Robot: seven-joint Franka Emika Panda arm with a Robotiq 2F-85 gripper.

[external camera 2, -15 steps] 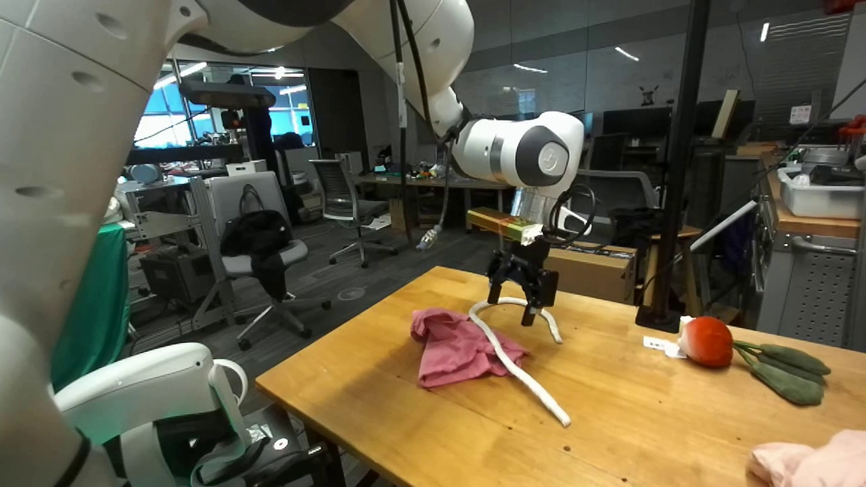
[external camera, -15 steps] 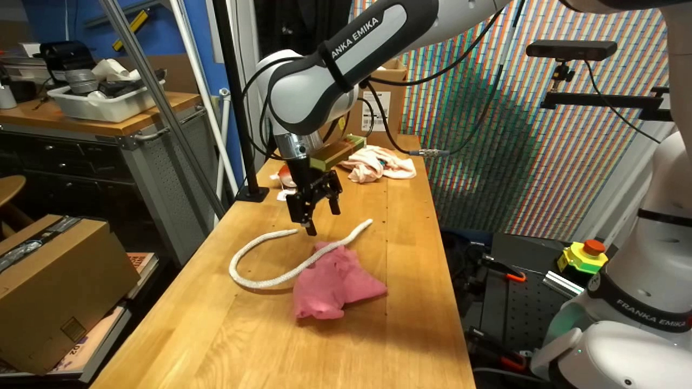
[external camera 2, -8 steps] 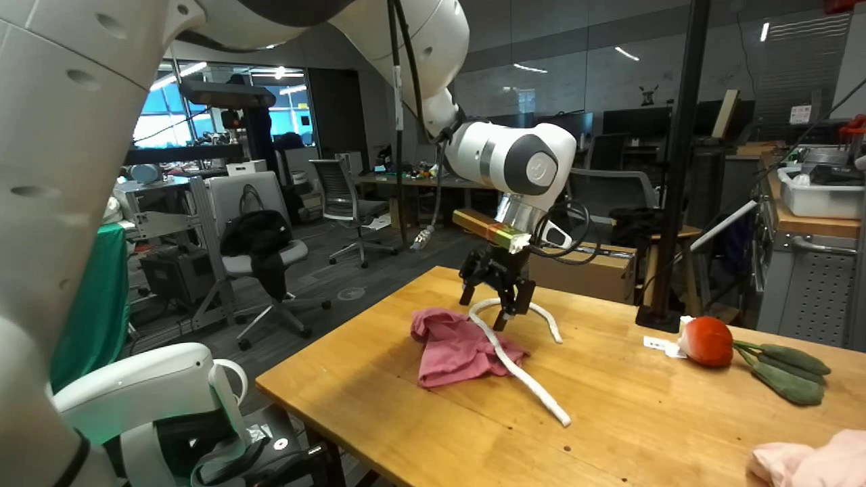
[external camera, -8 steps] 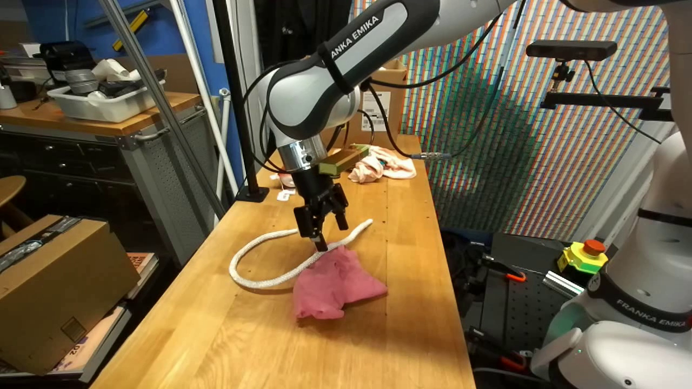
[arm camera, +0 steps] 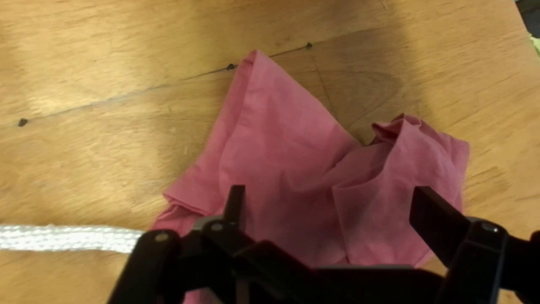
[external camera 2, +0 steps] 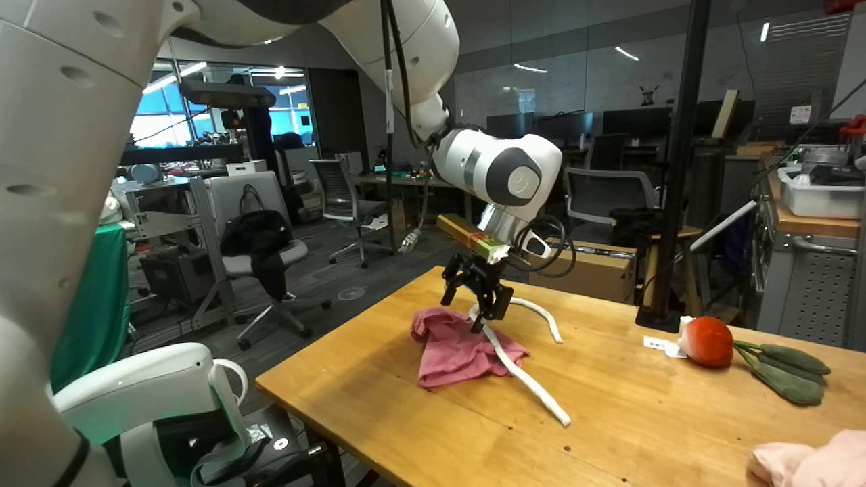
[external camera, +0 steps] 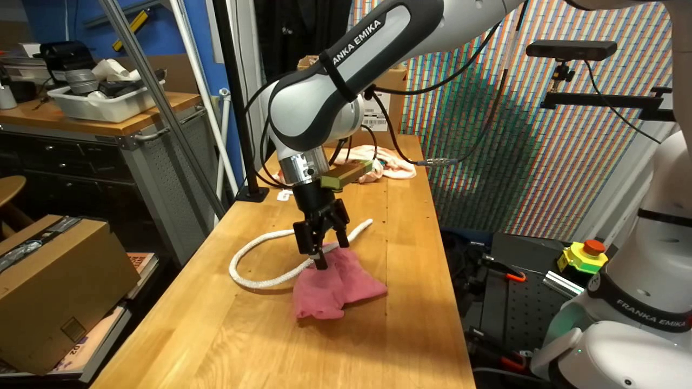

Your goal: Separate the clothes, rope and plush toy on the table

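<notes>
The clothes, a crumpled pink garment, lie on the wooden table, and the white rope curves across them. My gripper is over the garment, fingers spread wide. In the wrist view, pink cloth fills the space beneath the gripper, and nothing is held. The rope enters there from the left and disappears behind the dark fingers. Whether a fingertip touches cloth or rope I cannot tell. The plush toy, red and white with green leaves, rests apart from both; the arm mostly hides it in an exterior view.
A pale pink cloth is bunched at the table's far end, before a cardboard box. A black post rises from the table edge near the plush toy. A white tag lies beside the toy.
The gripper has come away from above the bare table by the rope's loop and is now over the pink garment, tilting more. Garment, rope and plush toy lie as before; the fingers stay apart.
</notes>
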